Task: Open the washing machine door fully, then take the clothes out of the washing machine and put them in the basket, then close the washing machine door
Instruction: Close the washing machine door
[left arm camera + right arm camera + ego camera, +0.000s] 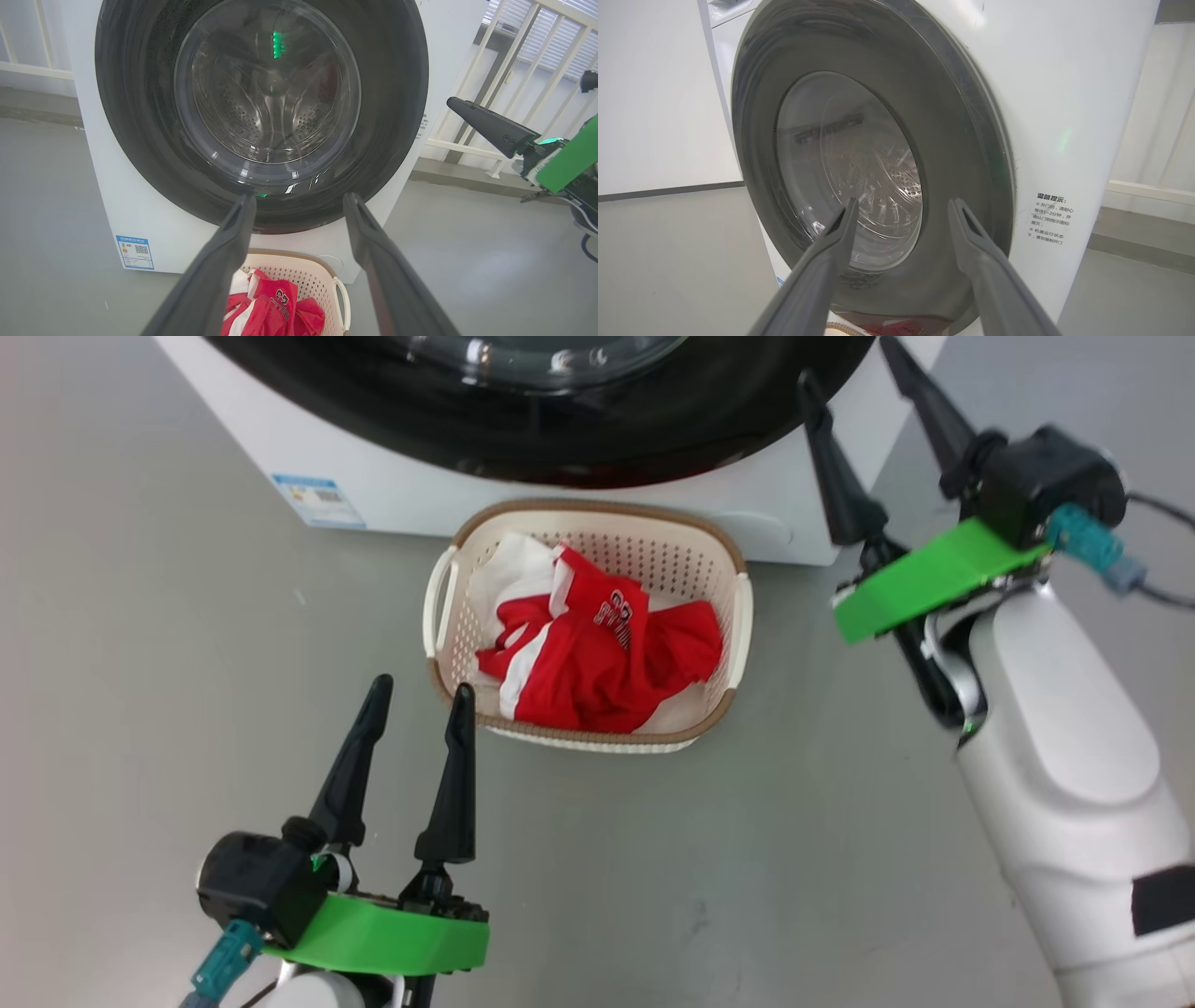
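Left claw (421, 687) before basket (588, 739), blue label (317, 500).

We count one washing machine (392, 495) with one washing machine door (560, 439). There is one basket (597, 513) with two handles (435, 607), at its nine and three o'clock. The clothes (597, 663) in it make one heap; how many pieces, we cannot tell. The machine carries one blue label (317, 501) and one printed notice (1049, 219). The tools are two, the left tool (421, 687) at seven o'clock and the right tool (848, 359) at one o'clock, each with two fingers (347, 784).
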You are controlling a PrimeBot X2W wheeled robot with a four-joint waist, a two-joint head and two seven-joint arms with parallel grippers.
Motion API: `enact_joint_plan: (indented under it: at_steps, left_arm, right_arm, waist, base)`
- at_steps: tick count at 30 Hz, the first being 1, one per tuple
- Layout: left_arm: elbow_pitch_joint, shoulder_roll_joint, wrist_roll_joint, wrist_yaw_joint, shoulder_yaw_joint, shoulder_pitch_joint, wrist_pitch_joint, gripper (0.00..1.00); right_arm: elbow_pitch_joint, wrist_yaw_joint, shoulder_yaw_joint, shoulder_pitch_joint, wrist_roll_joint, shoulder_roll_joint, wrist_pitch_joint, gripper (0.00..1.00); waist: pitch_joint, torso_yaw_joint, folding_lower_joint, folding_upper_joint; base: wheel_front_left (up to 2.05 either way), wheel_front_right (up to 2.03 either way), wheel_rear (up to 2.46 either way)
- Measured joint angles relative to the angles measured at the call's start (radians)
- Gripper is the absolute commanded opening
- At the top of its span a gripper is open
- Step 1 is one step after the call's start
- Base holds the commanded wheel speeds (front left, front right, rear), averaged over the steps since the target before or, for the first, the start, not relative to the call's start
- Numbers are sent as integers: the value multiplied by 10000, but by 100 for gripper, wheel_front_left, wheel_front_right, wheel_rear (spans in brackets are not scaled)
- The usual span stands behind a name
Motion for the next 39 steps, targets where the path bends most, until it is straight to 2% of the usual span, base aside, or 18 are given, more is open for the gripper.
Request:
enact_joint_plan:
  at_steps: [13,23,30,39]
  left_arm:
    - [224,90,274,2,150,361,0,100]
    - [345,127,359,12,412,826,0,100]
    - [525,127,435,12,533,1095,0,100]
    - [589,119,570,12,1028,1266,0,100]
  right_arm:
    - [-1616,0,-299,2847,-341,144,0,100]
    - [-2234,0,-1396,4715,-709,199,2,100]
    - [-2623,0,-1921,5456,-727,228,2,100]
    - [-3731,0,-2456,6513,-775,278,4,100]
  waist:
    - [-1033,-566,-1,0]
    - [-1790,-949,0,0]
    - [-2193,-1167,0,0]
    - [-2645,-1448,0,0]
  base:
    - [0,0,0]
    - [0,0,0]
    - [0,0,0]
    - [0,0,0]
